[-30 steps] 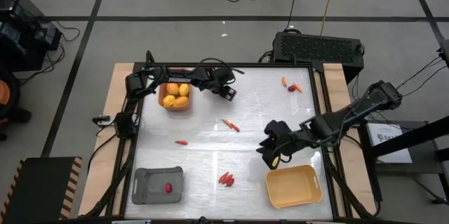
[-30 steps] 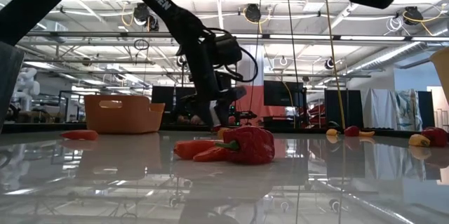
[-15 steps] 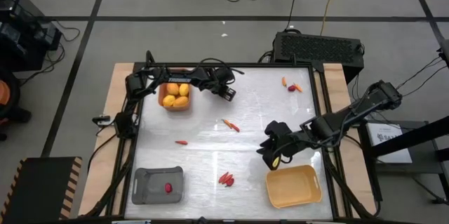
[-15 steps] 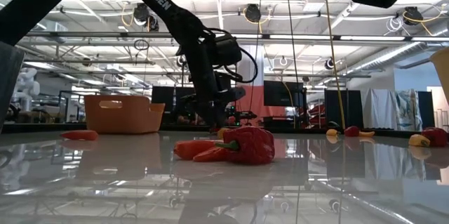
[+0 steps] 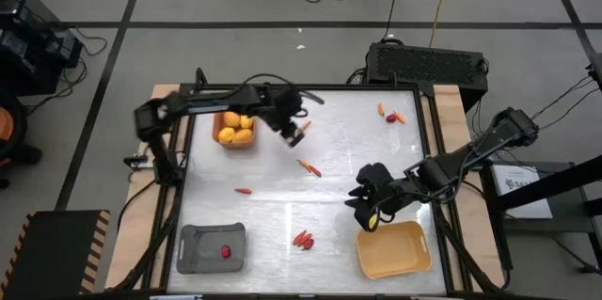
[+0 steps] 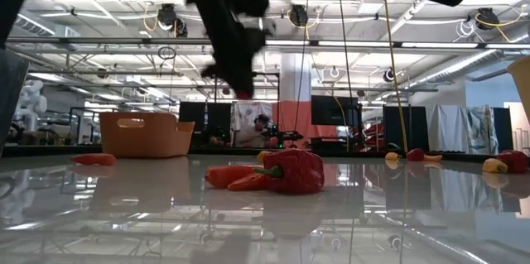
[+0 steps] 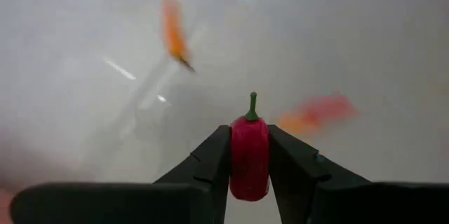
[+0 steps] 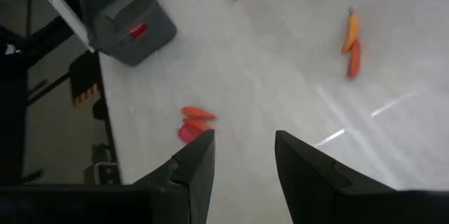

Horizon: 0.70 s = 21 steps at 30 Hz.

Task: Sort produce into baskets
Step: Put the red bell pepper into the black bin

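My left gripper (image 5: 298, 133) is shut on a small red chilli (image 7: 249, 150), raised above the table just right of the orange-brown basket (image 5: 234, 140), which holds several lemons (image 5: 237, 127). In the low view the gripper (image 6: 242, 82) hangs high above the table. My right gripper (image 5: 367, 210) is open and empty, above the table just beyond the yellow basket (image 5: 393, 250). The grey basket (image 5: 209, 248) at the near left holds one red piece (image 5: 224, 251). My left gripper pinches the chilli's body by its two sides (image 7: 234, 155) between its two fingers. The green stem (image 7: 252, 103) points forward past the fingertips. The chilli is lifted clear of the table.
Loose on the table lie a carrot stick with a red piece (image 5: 309, 167) at the middle, one orange piece (image 5: 244, 190) to the left, a red cluster (image 5: 303, 239) near the front, also big in the low view (image 6: 290, 171), and several pieces (image 5: 390, 115) at the far right.
My left gripper has risen from table height beside the orange-brown basket and shifted slightly toward the near edge, lifting the red chilli clear of the table. My right gripper has stayed nearly where it was.
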### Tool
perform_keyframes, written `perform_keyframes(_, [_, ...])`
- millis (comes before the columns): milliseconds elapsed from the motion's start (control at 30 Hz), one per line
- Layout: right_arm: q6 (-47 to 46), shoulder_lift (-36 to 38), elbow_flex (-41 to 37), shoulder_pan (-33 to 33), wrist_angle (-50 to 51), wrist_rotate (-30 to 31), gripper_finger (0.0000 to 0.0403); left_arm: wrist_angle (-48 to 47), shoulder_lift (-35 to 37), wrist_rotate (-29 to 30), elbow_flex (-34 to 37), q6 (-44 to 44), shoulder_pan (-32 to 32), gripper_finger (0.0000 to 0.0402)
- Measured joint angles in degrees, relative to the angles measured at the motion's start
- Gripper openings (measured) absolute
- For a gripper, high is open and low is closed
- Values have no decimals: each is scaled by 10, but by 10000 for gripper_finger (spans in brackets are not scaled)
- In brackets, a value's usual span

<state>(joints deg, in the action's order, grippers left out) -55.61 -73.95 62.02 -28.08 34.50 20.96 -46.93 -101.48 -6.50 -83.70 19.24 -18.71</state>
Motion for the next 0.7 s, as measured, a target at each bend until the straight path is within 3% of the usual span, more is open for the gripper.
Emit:
perform_keyframes(133, [31,0,0,7,-1,17,141,-108,78,-38,0,-7,59,91])
perform_keyframes(333, [85,0,0,20,-1,17,141,-232,160,-40,0,33,195,91])
perform_keyframes(500, [136,0,0,37,-1,18,141,-244,188,-25,3,152,333,91])
perform_keyframes(700, [188,0,0,64,-20,17,141,-244,175,10,4,256,483,91])
